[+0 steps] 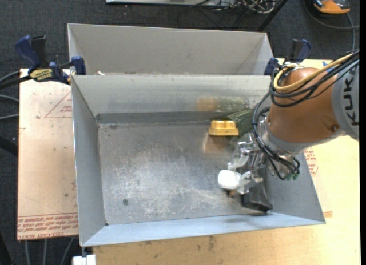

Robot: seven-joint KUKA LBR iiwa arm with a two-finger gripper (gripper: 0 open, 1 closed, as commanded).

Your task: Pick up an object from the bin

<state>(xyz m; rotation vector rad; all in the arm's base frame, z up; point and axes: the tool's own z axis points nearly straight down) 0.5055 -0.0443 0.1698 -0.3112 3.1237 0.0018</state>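
End effector: we see it (247, 172) low in the near right part of the bin (143, 167), under the orange-covered wrist; we cannot tell whether it is open or closed.
Task's thing: a small white rounded object (227, 179) lies on the bin floor just beside the end effector, on the view's left of it; we see no grip on it.
Neighbours: a black piece (255, 202) sits just beside the end effector toward the near wall; a yellow block-like piece (223, 127) lies well apart by the back wall.
Risk, slip: we judge the white object could roll or be nudged aside if the close lands off-centre.
Risk, clutter: the black piece could be caught along with it, or the sloped right wall could be struck.
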